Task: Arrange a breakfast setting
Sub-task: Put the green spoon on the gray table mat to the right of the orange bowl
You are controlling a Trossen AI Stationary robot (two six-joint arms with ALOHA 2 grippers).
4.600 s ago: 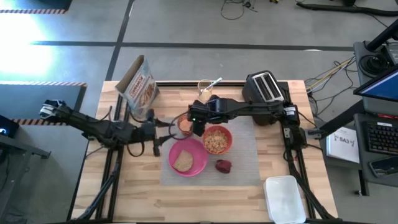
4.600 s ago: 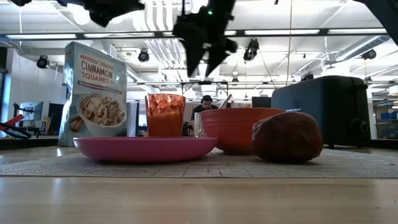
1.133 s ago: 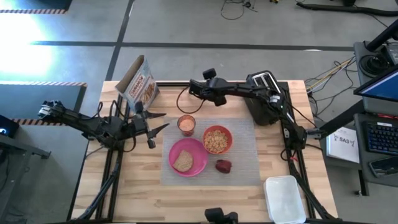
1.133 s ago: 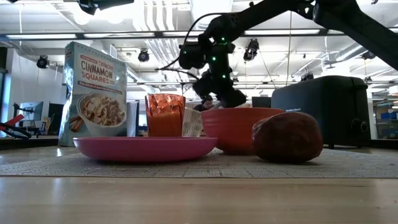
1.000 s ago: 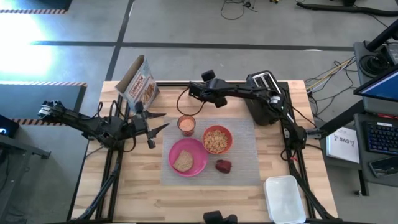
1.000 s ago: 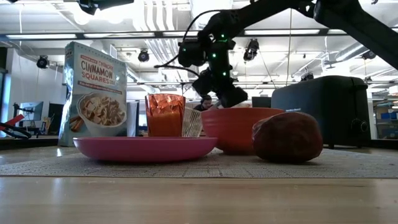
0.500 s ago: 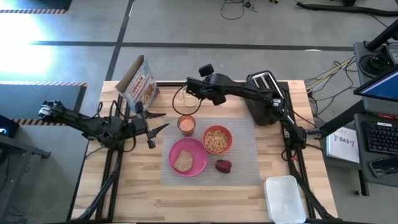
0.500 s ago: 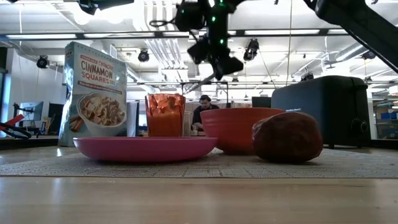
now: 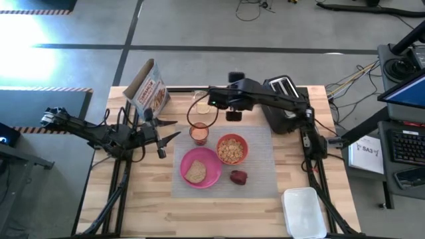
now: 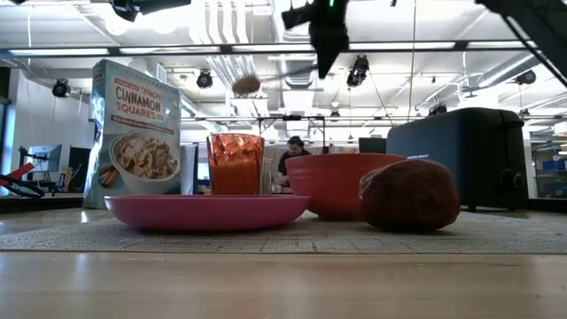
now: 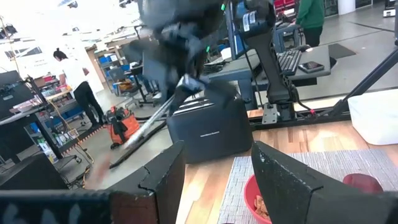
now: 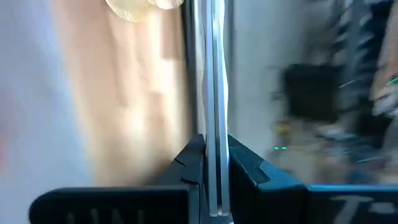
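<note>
Metal spoon (image 12: 211, 93) — thin, stiff, slick, light — sits pinched by its handle in the right tool (image 12: 211, 158), likely to swivel; left tool (image 11: 214, 180) gapes, holding nothing.

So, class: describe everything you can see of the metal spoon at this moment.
The metal spoon is a slim, shiny piece with a flat handle and a small oval bowl. The right gripper is shut on its handle, holding it in the air above the table. Nothing else touches it.

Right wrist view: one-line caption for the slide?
Right gripper shut on the metal spoon, its handle running straight out between the dark fingers above the table.
</note>
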